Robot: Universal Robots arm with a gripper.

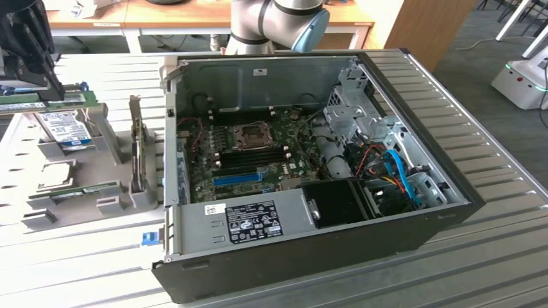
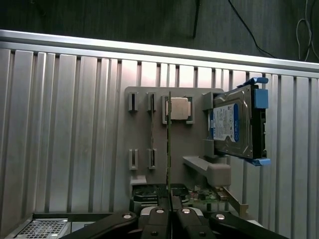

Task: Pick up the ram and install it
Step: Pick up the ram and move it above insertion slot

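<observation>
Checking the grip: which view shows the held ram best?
The exterior view: the ram shows its long green side there. The wrist view shows it edge-on, a thin strip clamped in the gripper.

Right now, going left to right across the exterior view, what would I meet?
The gripper shut on the ram → upright expansion card → open computer case → white machine.

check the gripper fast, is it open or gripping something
gripper: shut on the long thin green ram stick, seen edge-on between its fingers.
</observation>
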